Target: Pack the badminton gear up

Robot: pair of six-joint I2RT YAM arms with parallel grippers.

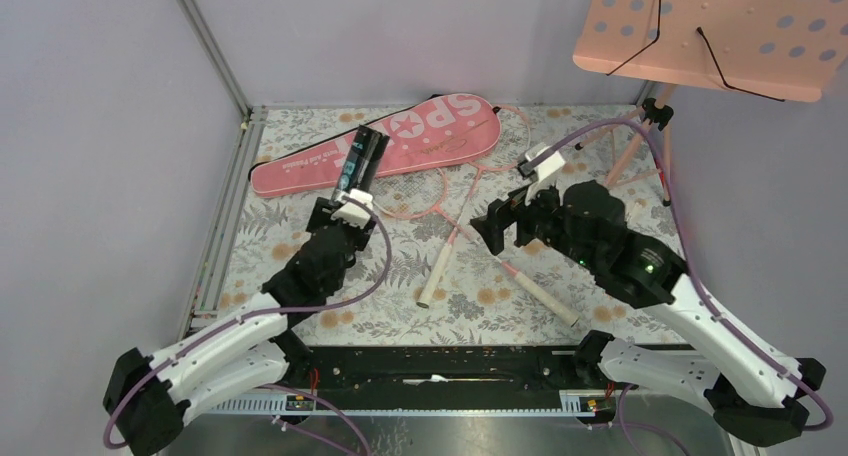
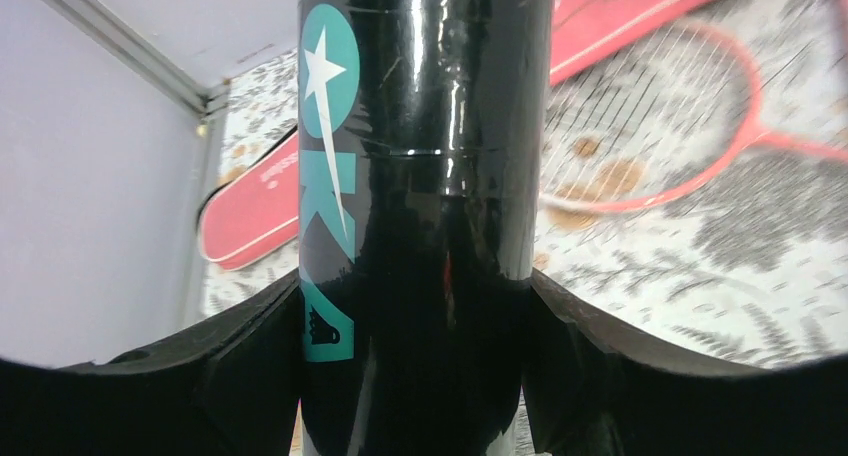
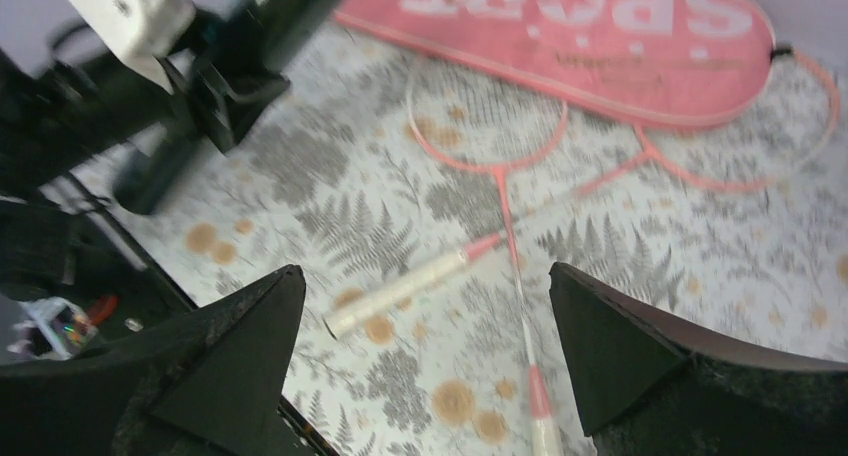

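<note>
1. Clamped in the left gripper [image 1: 350, 191], jaws part-closed on its glossy wall: the black tube [image 1: 362, 156], tilted and raised off the floral table [image 1: 290, 226], just beside the near edge of the pink racket bag [image 1: 400, 141]. Likely to slide or swivel in that hold, given a smooth round surface and much of the length standing free beyond the fingers.
2. If lowered without clearing the bag's edge, could ride up on it, shove it toward the back wall, or drag it across the racket heads lying against it.
3. Hovering with jaws at their widest and holding nothing: the right gripper [image 1: 495, 226], above the spot where the first racket [image 1: 440, 261] and the second racket [image 1: 535, 291] cross. Closing there risks pinching both thin shafts at once, or pressing one flat instead of lifting it.
4. Hard to tell from above whether the bag's zip is open. If shut, nowhere for tube or rackets to go, and pushing would only crumple the fabric.
5. Little room between the two arms at mid-table: risk of a knock on any inward reach, enough to jolt the tube loose.
6. Worth watching the right arm's cable, looping near the legs of the music stand [image 1: 700, 26]: could snag on a swing outward.
</note>
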